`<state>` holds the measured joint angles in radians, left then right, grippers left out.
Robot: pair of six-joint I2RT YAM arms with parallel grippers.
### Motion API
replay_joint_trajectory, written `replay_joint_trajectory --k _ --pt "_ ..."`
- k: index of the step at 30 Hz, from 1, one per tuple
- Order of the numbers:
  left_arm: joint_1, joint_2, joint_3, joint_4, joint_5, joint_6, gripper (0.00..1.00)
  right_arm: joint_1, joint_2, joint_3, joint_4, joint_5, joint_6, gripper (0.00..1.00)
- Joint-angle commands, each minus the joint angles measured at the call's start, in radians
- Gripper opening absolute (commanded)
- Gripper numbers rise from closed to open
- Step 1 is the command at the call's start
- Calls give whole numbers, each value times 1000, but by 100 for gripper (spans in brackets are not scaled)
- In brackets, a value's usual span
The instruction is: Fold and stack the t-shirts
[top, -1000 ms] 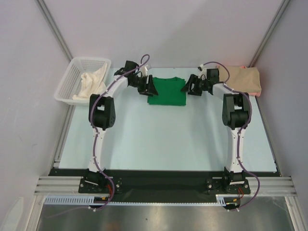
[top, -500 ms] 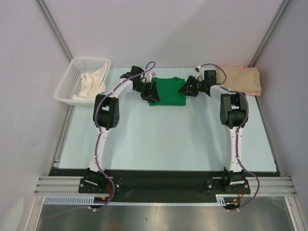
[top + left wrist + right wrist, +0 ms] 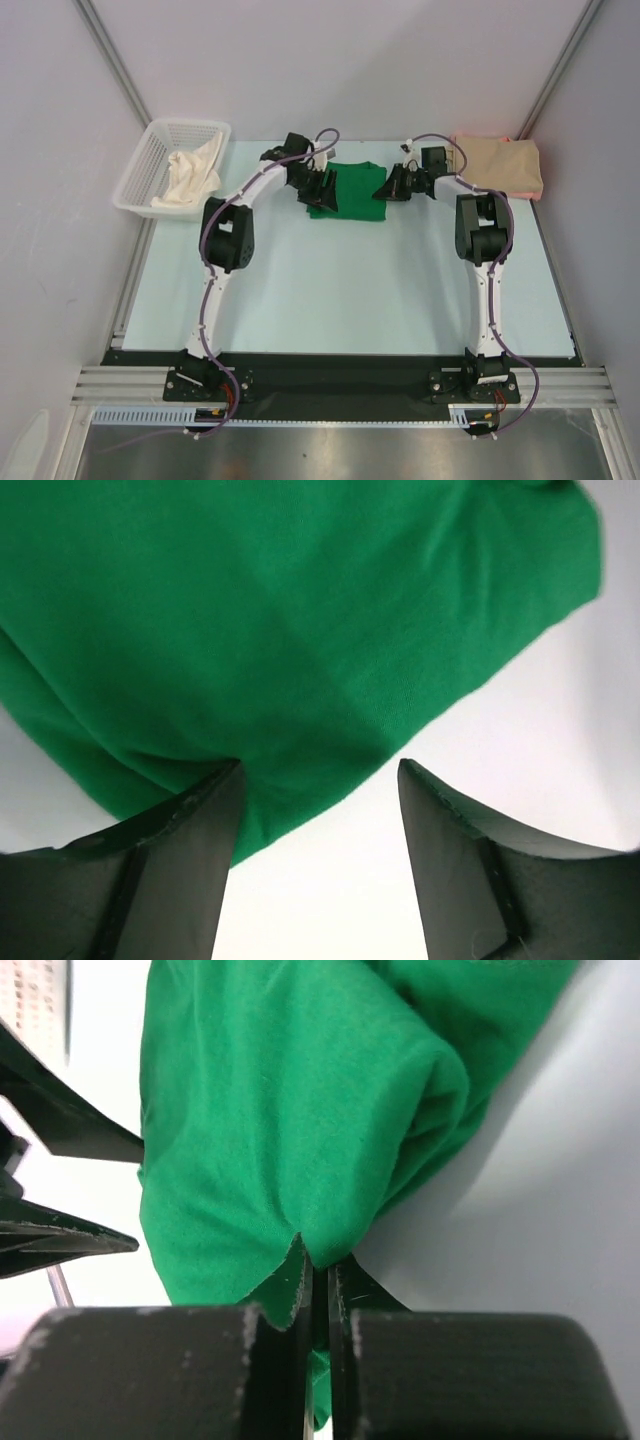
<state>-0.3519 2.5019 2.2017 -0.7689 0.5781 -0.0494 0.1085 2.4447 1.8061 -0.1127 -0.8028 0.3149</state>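
A folded green t-shirt (image 3: 352, 190) lies at the back middle of the table. My right gripper (image 3: 385, 187) is at the shirt's right edge. In the right wrist view this gripper (image 3: 320, 1260) is shut, pinching a fold of the green t-shirt (image 3: 280, 1110). My left gripper (image 3: 322, 188) is at the shirt's left edge. The left wrist view shows it (image 3: 320, 770) open and low over the table, one finger (image 3: 170, 870) against the hem of the green t-shirt (image 3: 300, 610). A folded tan t-shirt (image 3: 505, 165) lies at the back right with a pink edge (image 3: 478, 137) under it.
A white mesh basket (image 3: 150, 150) holding a cream cloth (image 3: 188, 175) stands at the back left corner. Grey walls enclose the table on three sides. Both arm bases sit on the black rail at the near edge.
The right gripper has closed on the green t-shirt's right edge. The left gripper has moved lower at the shirt's left edge and opened slightly wider.
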Motion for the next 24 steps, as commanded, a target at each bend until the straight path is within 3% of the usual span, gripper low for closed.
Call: replay_joint_trajectory --k 1,5,11,16,19,24 --pt "-32 -127 43 -6 -208 130 69 8 -24 84 -134 -18 -123 0" --pt "-33 -262 -57 -30 -340 227 68 -18 -100 107 -191 31 -222 0" --pt "34 -419 -184 -95 -373 290 68 -47 -211 73 -306 142 -368 0" --pt "44 -477 -336 -83 -418 402 64 -75 -216 168 -500 181 -533 0" --pt "37 -473 -387 -61 -449 407 64 -99 -213 232 -562 212 -568 0" --pt "27 -355 -304 -90 -541 347 67 -161 -219 305 -581 266 -570 0"
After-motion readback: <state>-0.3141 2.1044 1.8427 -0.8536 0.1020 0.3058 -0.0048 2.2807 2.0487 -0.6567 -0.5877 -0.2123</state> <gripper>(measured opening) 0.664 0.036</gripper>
